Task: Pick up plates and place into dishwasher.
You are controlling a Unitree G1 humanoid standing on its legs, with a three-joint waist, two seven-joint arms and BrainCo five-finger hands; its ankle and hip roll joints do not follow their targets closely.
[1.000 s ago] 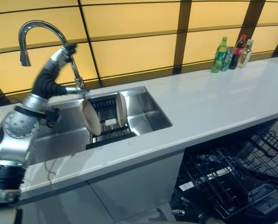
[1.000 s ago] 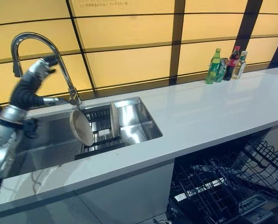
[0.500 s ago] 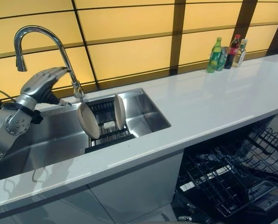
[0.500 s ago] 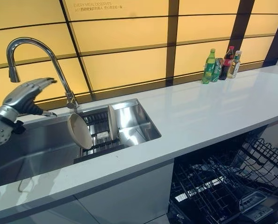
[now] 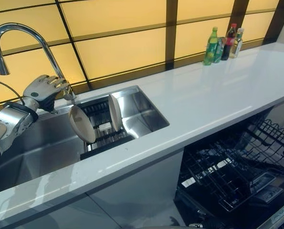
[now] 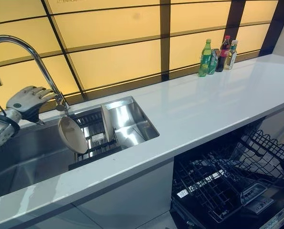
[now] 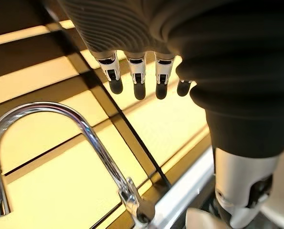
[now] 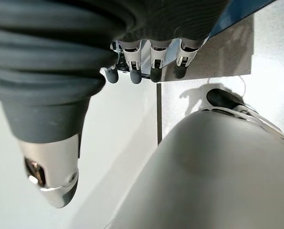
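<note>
Since a second ago my left hand (image 5: 45, 88) has dropped from the faucet's (image 5: 22, 36) arch to its base, fingers loose, holding nothing. Right hand (image 8: 146, 62) hangs relaxed, empty, by my side. Open dishwasher (image 5: 237, 176) rack lies nearest; two plates (image 5: 81, 124) stand on edge in the sink (image 5: 146, 112); bottles (image 5: 221, 43) far along the desk (image 5: 218, 90).

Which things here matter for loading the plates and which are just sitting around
Job:
two beige round plates upright in the sink's dark rack
open dishwasher's black wire rack
left robot hand

Lying about:
curved chrome tap
bottles on the white counter
</note>
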